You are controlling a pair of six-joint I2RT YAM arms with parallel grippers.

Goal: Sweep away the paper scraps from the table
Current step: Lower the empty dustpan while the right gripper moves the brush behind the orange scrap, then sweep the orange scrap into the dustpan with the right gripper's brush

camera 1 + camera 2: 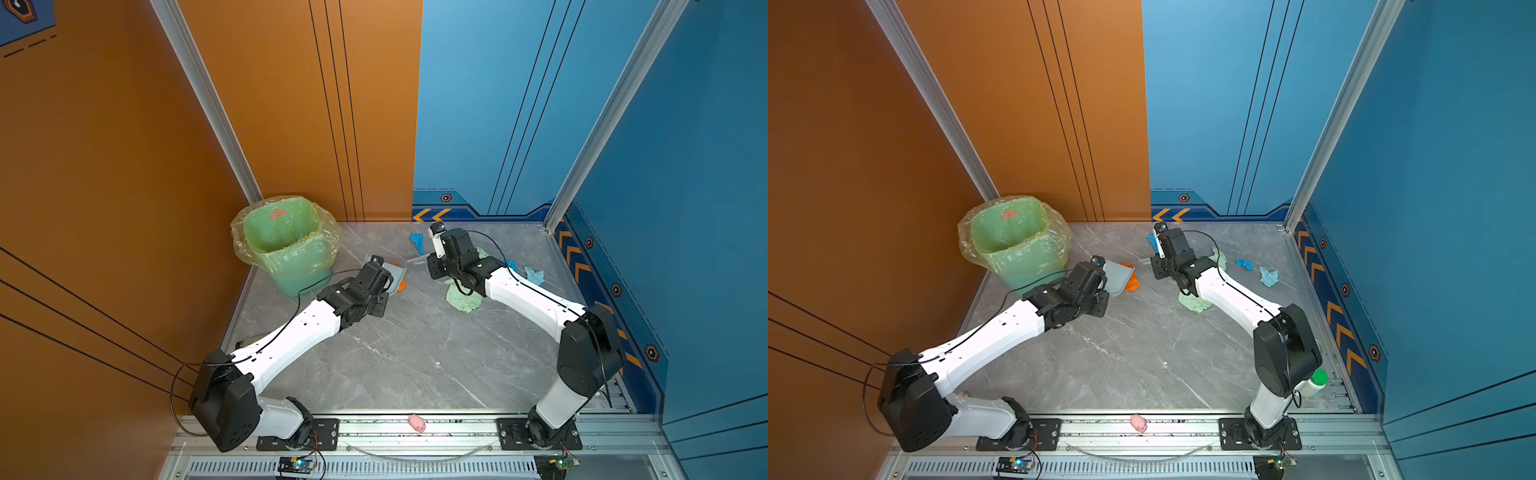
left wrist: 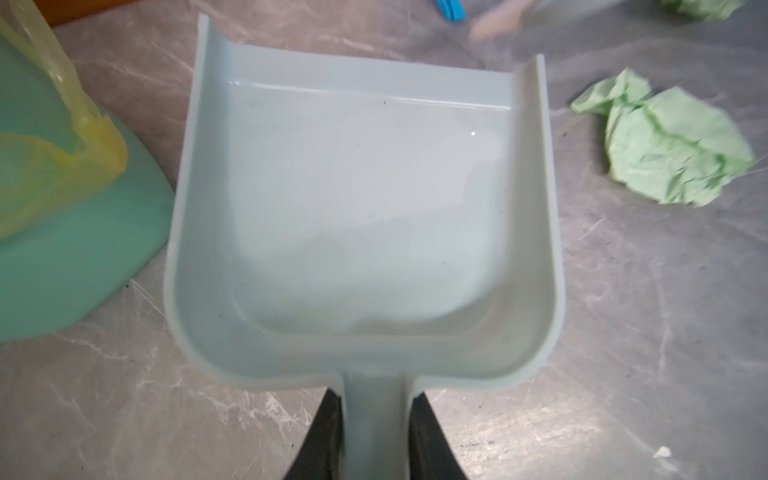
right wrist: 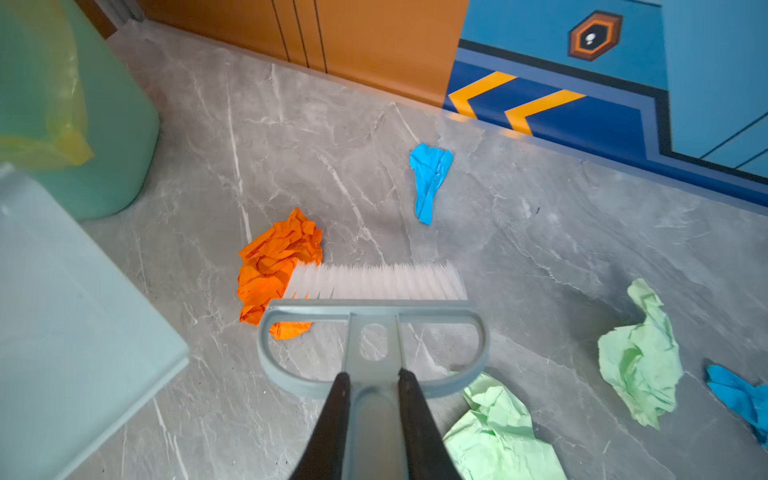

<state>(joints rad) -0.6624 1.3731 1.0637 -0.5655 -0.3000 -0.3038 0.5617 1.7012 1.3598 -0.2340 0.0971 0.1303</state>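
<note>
Left gripper [image 2: 376, 419] is pinching the dustpan [image 2: 365, 208] handle, pan sitting just beside the bin [image 1: 286, 245]; cannot tell if its lip is touching the table [image 1: 395, 353]. Right gripper [image 3: 375, 376] is clamping the brush [image 3: 374, 309] handle, with the bristles held above the table, the orange scrap [image 3: 274, 266] lying between brush and dustpan. Blue scrap [image 3: 430, 178] is lying beyond the brush, near the back wall. Big green scrap [image 3: 498, 428] is lying under the right arm, green scrap [image 3: 640, 357] just past it. Second blue scrap [image 3: 739, 395] and light blue scrap [image 1: 535, 275] are lying further right. Reddish scrap [image 1: 277, 214] is showing inside the bin. Pig toy [image 1: 417, 422] is sitting on the front rail.
</note>
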